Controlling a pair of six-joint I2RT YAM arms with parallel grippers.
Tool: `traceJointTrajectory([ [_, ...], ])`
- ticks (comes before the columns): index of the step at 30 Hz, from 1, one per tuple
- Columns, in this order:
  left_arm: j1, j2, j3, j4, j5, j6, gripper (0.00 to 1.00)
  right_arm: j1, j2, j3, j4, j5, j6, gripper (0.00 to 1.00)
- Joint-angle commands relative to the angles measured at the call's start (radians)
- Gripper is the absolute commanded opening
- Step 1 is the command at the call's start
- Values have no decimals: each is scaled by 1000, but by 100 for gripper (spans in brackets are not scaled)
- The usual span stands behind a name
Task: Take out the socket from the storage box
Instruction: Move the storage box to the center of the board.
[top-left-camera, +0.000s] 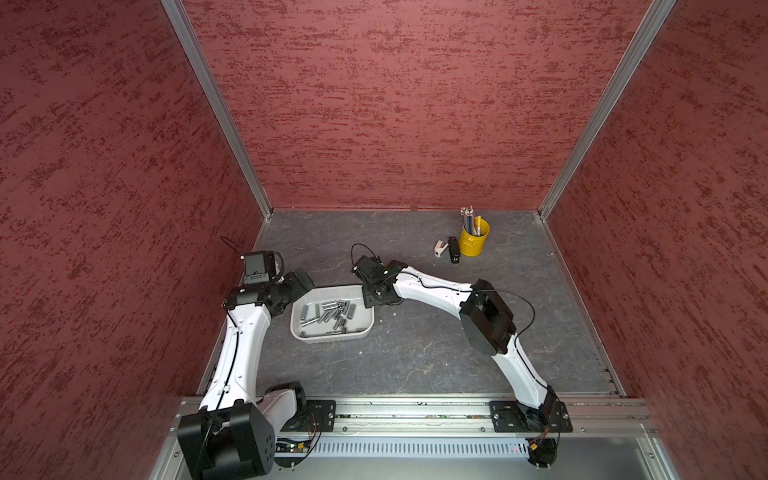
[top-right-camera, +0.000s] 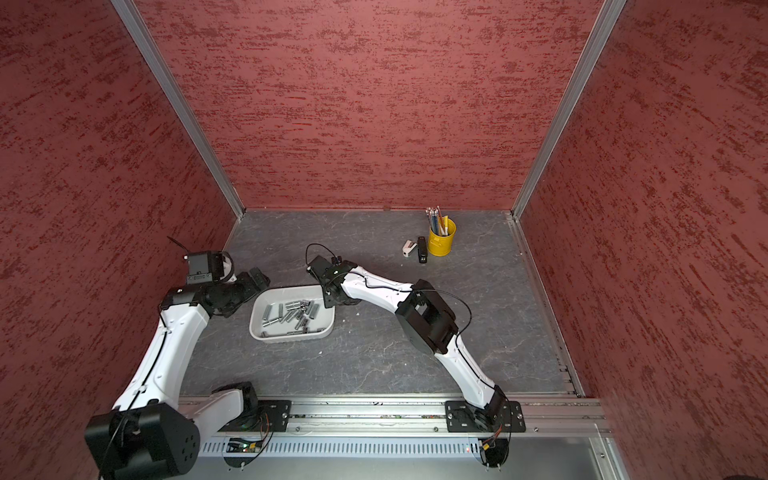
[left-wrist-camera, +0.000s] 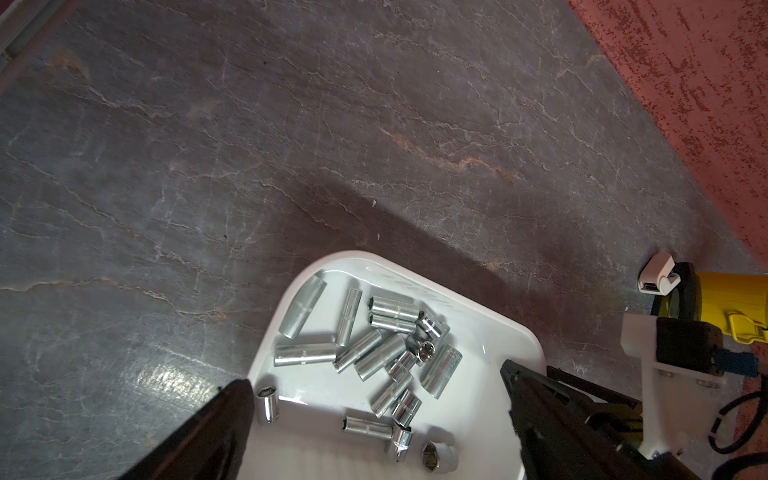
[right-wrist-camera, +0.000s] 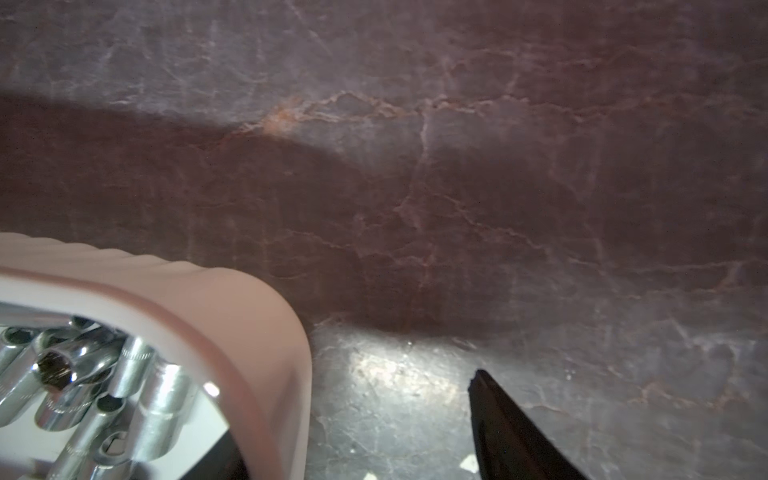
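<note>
Storage box sits on the surface, in the left half, about midway between front and back edges. Chrome sockets, a dozen or more, lie loose inside it, most of them heaped across its middle. Left claw hangs over the box's left end, spread wide, holding nothing. Right claw is at the box's back right corner, partly open. One finger stands outside the wall with a clear gap; the other shows only as a dark tip by the rim. Nothing is gripped. Yellow pencil bucket and black stapler stand near the back right corner.
</note>
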Motion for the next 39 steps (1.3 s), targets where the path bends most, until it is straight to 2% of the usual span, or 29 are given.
traceJointTrajectory([
  [1, -14, -1, -1, -5, 16, 7, 100, -67, -71, -78, -5, 30, -22, 67],
  [7, -81, 22, 1, 7, 32, -10, 100, -158, -155, -211, 40, 4, -80, 66],
  [14, -234, 84, -30, 70, -10, -73, 100, -264, -256, -375, 89, -15, -146, 67],
  [19, -351, 167, -18, 115, -21, -115, 100, -337, -300, -435, 97, -43, -203, 68],
  [31, -565, 346, 25, 215, 14, -189, 96, -474, -293, -409, 69, -107, -304, 67],
  [39, -624, 422, 78, 231, 8, -193, 95, -482, -301, -394, 58, -135, -312, 67],
])
